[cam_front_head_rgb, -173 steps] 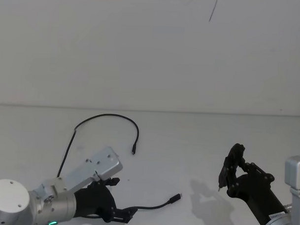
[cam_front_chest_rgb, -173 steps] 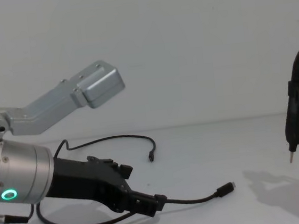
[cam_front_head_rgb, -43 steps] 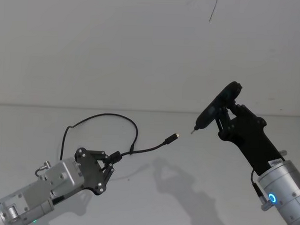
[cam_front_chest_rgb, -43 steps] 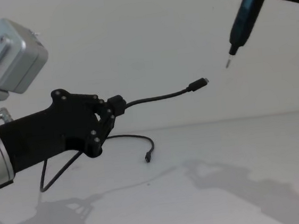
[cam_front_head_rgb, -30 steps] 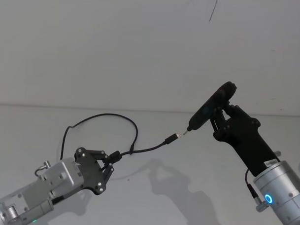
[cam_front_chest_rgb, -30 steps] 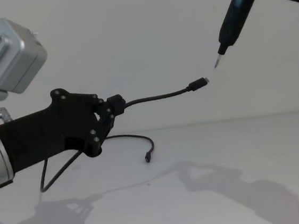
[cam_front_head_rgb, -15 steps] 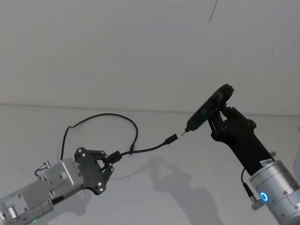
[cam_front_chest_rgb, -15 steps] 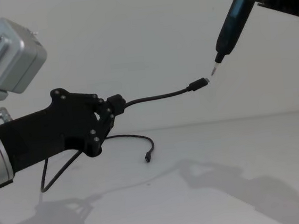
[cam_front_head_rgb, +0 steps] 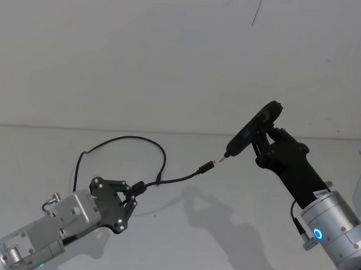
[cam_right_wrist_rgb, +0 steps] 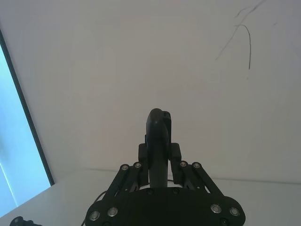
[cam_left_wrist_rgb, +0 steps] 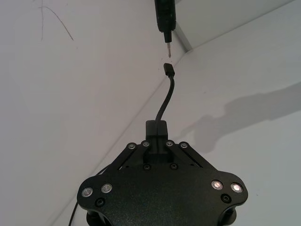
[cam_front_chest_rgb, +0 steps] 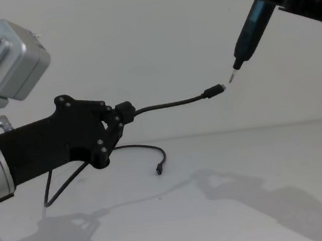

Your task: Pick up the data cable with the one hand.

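The left gripper (cam_front_chest_rgb: 116, 120) is raised above the table (cam_front_chest_rgb: 227, 205), its jaws pinched on the cable (cam_front_chest_rgb: 171, 104) a short way behind one plug. That plug (cam_front_head_rgb: 206, 167) juts out unsupported toward the right. The rest of the cable trails down in a loop to the table, where the other plug (cam_front_chest_rgb: 161, 169) hangs close to or on the surface; contact cannot be confirmed. The right gripper (cam_front_head_rgb: 263, 144) is clamped on a pen tool (cam_front_head_rgb: 250, 131), whose metal tip (cam_front_chest_rgb: 231, 77) stands just beside the raised plug, nearly in line with it. Risks, as judged: the free stub is flexible, so any nudge from the tip would deflect it. The trailing loop could drag or snag if the left arm moves. The grip is narrow, so a tug could slide the cable through it.
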Controlling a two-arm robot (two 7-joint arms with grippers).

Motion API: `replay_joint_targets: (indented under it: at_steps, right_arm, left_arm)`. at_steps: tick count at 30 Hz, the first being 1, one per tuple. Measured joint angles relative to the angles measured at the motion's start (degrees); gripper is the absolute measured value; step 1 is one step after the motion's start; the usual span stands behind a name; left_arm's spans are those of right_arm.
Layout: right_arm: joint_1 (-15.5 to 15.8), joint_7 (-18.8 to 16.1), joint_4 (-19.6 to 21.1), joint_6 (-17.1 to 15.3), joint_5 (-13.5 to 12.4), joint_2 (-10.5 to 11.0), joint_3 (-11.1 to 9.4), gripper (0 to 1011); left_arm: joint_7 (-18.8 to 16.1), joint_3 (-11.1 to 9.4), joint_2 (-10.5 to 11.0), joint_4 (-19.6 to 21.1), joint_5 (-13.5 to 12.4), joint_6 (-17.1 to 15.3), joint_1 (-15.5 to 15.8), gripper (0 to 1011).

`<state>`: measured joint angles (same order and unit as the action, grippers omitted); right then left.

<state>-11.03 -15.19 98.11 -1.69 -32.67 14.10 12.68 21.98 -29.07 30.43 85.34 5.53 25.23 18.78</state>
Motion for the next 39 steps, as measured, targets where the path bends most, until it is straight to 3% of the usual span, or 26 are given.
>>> replay_joint_targets:
  at_steps: [39]
  right_arm:
    - [-1.32,0.07,-2.03,1.24,-2.14,1.37,1.38,269]
  left_arm:
    - [0.0,0.0,0.0,0.01,0.0,0.0,0.0,19]
